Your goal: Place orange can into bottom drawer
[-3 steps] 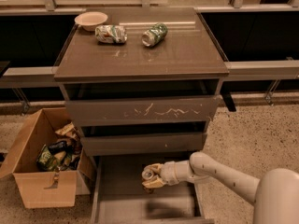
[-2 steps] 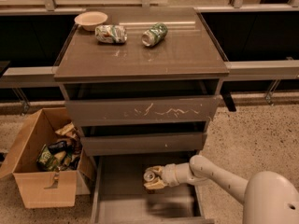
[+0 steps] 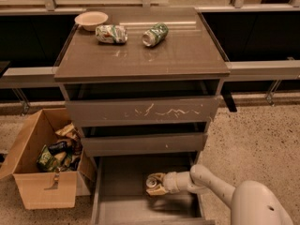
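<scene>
The pale two-finger gripper (image 3: 155, 185), reaching in from the right, is clamped around the small orange-brown metal can (image 3: 151, 181). It holds the can low over the middle of the open grey bottom drawer (image 3: 121, 191). This appears to be the placing step. Next, settle the can onto the floor and release.

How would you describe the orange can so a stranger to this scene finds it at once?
Look at the grey-brown cabinet with three drawers; its bottom drawer stands open. Above that drawer's floor, the gripper holds the orange can. The green can and the green-and-white can lie up on the cabinet's top.
</scene>
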Controlling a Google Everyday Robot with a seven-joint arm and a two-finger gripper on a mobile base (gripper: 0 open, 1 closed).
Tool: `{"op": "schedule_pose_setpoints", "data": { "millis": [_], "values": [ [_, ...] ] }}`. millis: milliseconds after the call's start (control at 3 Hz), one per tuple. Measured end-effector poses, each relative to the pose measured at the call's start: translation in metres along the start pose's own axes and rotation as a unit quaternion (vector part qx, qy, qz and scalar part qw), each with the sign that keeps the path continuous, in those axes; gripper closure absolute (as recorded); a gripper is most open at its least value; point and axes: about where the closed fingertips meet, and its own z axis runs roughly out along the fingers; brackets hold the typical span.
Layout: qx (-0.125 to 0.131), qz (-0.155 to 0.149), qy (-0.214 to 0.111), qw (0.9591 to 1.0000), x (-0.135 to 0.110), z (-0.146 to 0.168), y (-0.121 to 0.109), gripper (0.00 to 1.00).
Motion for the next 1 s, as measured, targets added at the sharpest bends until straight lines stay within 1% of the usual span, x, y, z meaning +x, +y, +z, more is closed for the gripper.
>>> {"op": "schedule_pose_setpoints", "data": {
  "millis": [333,667,1000],
  "values": [
    [0.005,0.006,-0.012,0.9999,0.018,0.008,-0.001,1.0],
    [0.006,0.012,-0.022,0.9997,0.027,0.015,-0.002,0.74],
    [0.004,0.013,-0.026,0.9996,0.028,0.018,-0.001,0.51]
  ]
}}
